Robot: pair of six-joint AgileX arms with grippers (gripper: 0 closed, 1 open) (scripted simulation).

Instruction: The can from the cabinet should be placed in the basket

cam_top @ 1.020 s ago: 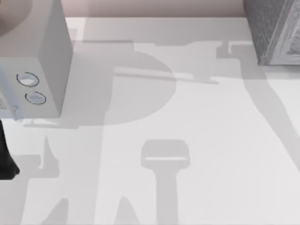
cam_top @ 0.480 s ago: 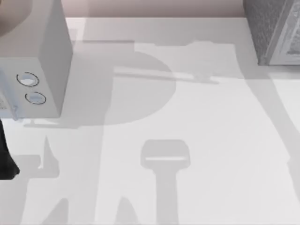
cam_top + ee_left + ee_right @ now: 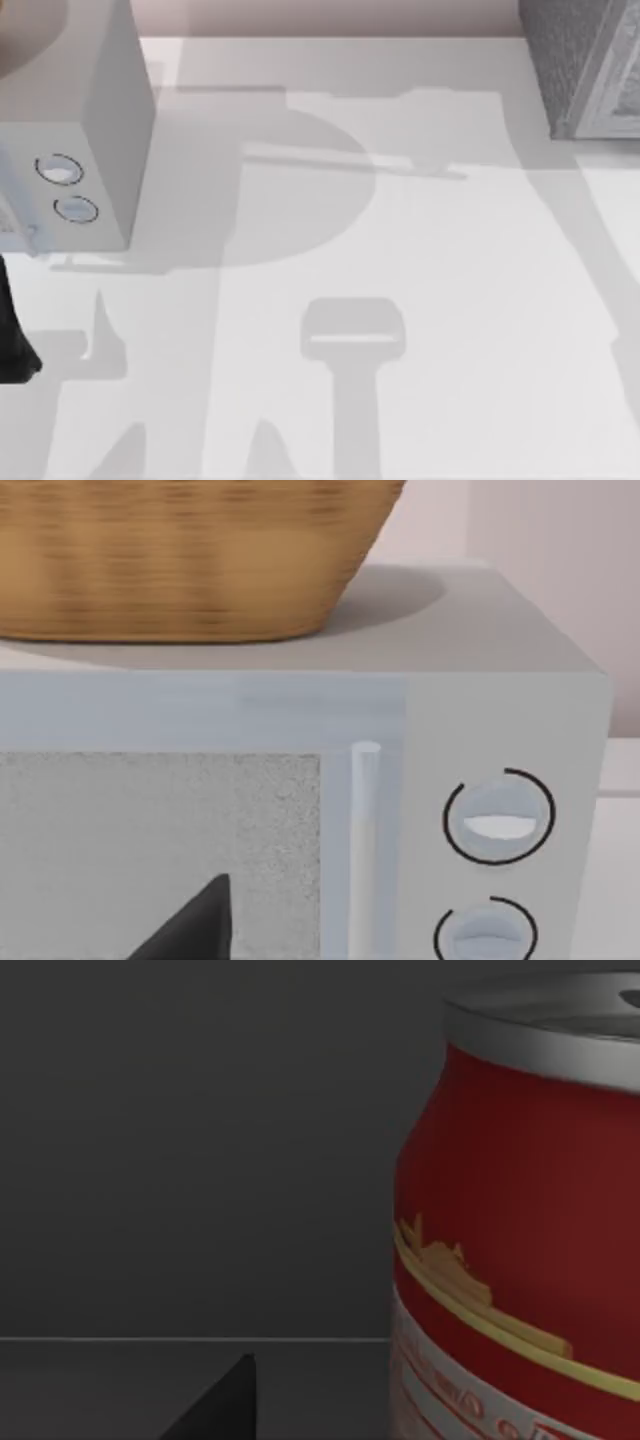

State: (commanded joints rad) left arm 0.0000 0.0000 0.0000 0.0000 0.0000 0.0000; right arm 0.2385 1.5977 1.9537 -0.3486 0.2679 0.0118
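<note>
The can (image 3: 520,1230), red with a silver top and a yellow-and-white label, stands upright very close in the right wrist view, inside a dark grey space with a flat floor. A dark tip of my right gripper (image 3: 215,1405) shows beside it, apart from the can. The cabinet (image 3: 585,65), dark grey and speckled with a lighter framed front, sits at the table's far right corner in the top view. The basket (image 3: 180,560), woven and tan, rests on top of the pale box. A dark tip of my left gripper (image 3: 190,930) hangs in front of that box.
The pale box (image 3: 100,120) with two round rings (image 3: 68,188) stands at the far left of the white table (image 3: 420,300). Its front, with a handle (image 3: 365,820), faces the left wrist view. A dark part of the left arm (image 3: 12,340) shows at the left edge.
The arm shadows on the table below the cabinet have widened and slid toward the right. The left arm and the pale box have not moved.
</note>
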